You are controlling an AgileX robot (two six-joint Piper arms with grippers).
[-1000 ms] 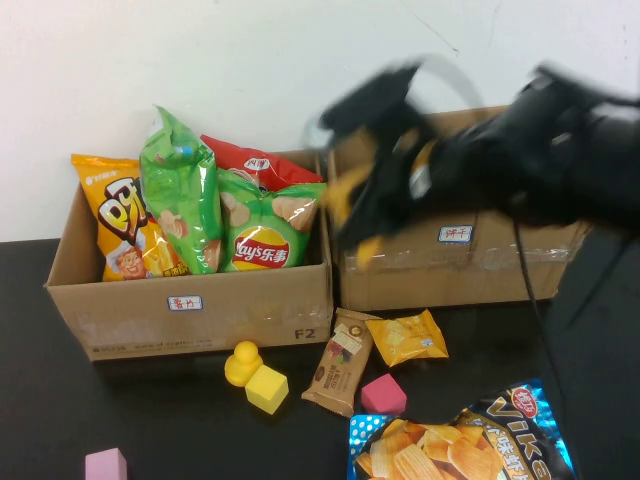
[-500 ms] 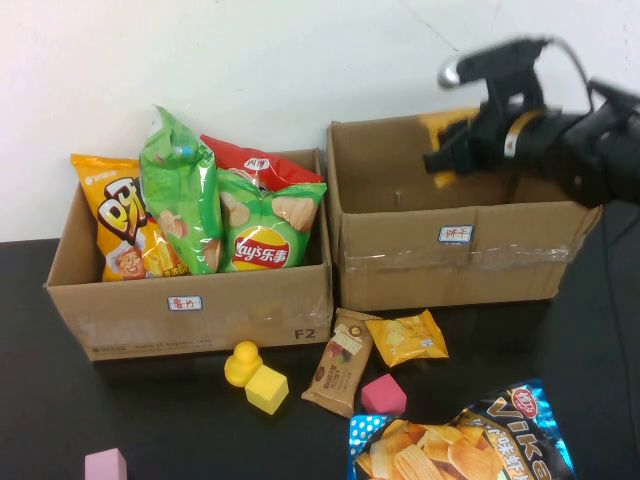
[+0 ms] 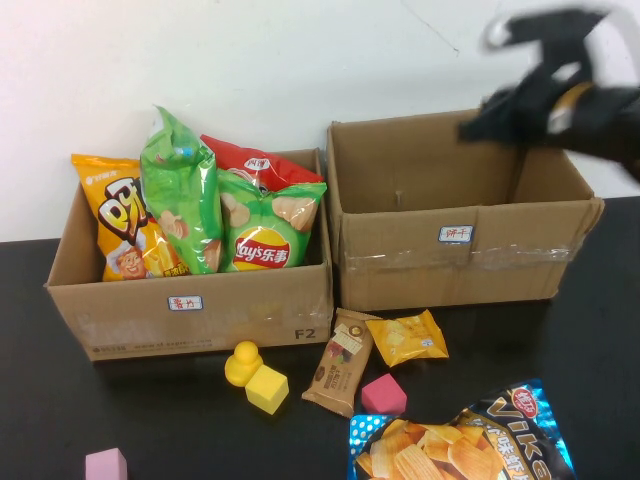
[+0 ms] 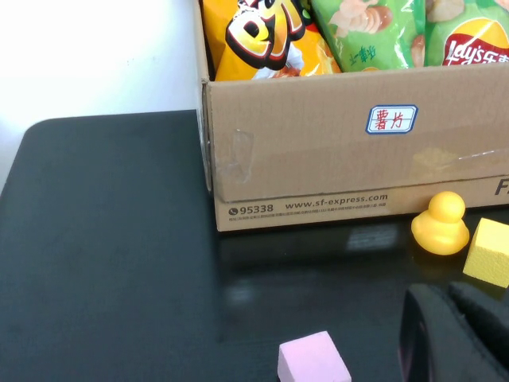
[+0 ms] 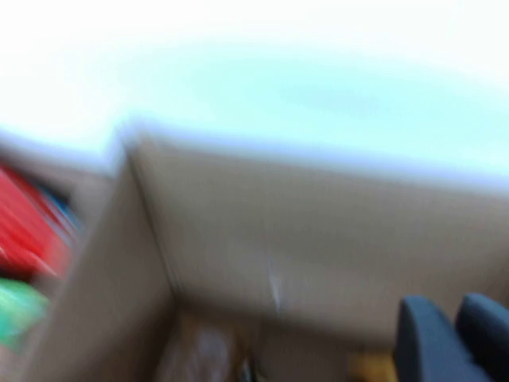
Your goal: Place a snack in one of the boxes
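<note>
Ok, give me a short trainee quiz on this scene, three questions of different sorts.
1. True or false: the right gripper is above the right box's far right corner.
2. Which lies on the table between the brown snack bar and the right box? A) orange snack packet B) yellow duck C) pink cube
3. Fill in: the left gripper sits well above the table beside the ____ block.

Key: 1 true; 2 A; 3 pink
</note>
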